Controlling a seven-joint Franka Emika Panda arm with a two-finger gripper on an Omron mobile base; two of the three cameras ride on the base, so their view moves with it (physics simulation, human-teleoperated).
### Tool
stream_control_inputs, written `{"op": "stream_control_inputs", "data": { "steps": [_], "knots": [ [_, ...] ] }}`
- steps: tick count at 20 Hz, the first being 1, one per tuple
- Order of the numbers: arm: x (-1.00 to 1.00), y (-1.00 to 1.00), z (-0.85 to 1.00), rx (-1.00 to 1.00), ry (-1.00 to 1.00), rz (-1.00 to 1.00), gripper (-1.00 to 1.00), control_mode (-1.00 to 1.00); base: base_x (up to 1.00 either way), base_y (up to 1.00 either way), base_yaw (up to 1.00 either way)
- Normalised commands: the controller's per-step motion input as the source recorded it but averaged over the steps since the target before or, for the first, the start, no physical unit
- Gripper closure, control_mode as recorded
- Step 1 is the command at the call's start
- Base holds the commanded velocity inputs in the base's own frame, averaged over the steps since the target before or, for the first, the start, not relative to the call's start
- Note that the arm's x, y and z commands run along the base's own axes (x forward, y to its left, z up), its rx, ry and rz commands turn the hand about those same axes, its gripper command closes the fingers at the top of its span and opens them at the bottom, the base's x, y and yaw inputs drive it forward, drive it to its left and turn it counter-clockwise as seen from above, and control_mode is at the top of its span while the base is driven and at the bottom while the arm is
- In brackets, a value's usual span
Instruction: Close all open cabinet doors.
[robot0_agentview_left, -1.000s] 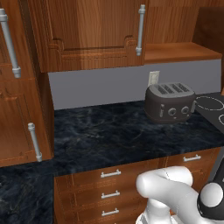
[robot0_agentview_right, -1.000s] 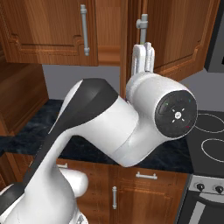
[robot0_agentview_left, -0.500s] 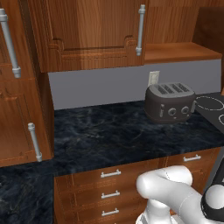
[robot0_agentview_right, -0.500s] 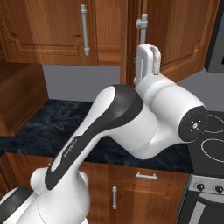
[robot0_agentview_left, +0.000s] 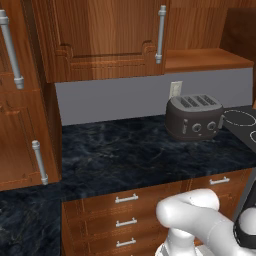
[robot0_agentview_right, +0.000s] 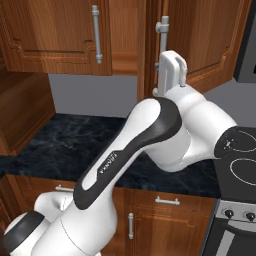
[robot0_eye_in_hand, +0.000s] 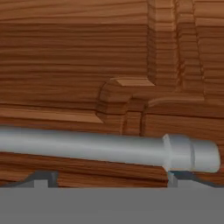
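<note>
An open cabinet door (robot0_agentview_right: 212, 35) of reddish-brown wood stands swung out at the upper right, its grey bar handle (robot0_agentview_right: 162, 27) along its left edge. My gripper (robot0_agentview_right: 171, 60) is raised against that door, alongside the handle's lower part. In the hand view the door panel (robot0_eye_in_hand: 87, 65) is very close and the handle (robot0_eye_in_hand: 109, 148) runs across just above my gripper (robot0_eye_in_hand: 107, 177), whose dark fingertips (robot0_eye_in_hand: 41, 177) stand wide apart, holding nothing. A shut cabinet door (robot0_agentview_right: 55, 35) hangs to the left; it is also the cabinet door (robot0_agentview_left: 105, 35) in the left base view.
The open cabinet's bare shelf (robot0_agentview_left: 205, 59) shows above a dark toaster (robot0_agentview_left: 194, 117) on the black marble counter (robot0_agentview_left: 120, 155). A stove top (robot0_agentview_right: 242, 160) lies to the right, drawers (robot0_agentview_left: 125, 200) sit below, and a tall cabinet (robot0_agentview_left: 22, 100) stands at left.
My arm's elbow has swung to the right and lower, while the hand has stayed at the open door's handle, shifting only slightly right. The counter things have not moved.
</note>
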Motion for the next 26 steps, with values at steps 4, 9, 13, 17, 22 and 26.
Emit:
{"op": "stream_control_inputs", "data": {
  "steps": [4, 9, 13, 17, 22, 26],
  "knots": [
    [0.2, 0.03, 0.0, -0.01, -0.08, 0.18, -1.0, -1.0, 0.0, 0.0, 0.0],
    [0.29, 0.03, 0.0, 0.0, -0.04, 0.14, -1.0, -1.0, 0.0, 0.0, 0.0],
    [0.3, 0.09, 0.0, -0.01, -0.03, 0.13, -1.0, -1.0, 0.0, 0.0, 0.0],
    [0.27, 0.24, 0.0, -0.08, -0.06, 0.05, -1.0, -1.0, 0.0, 0.0, 0.0],
    [0.25, 0.31, 0.0, -0.12, -0.05, 0.0, -1.0, -1.0, 0.0, 0.0, 0.0],
    [0.32, 0.38, 0.0, -0.13, -0.02, 0.0, -1.0, -1.0, 0.0, 0.0, 0.0]
  ]
}}
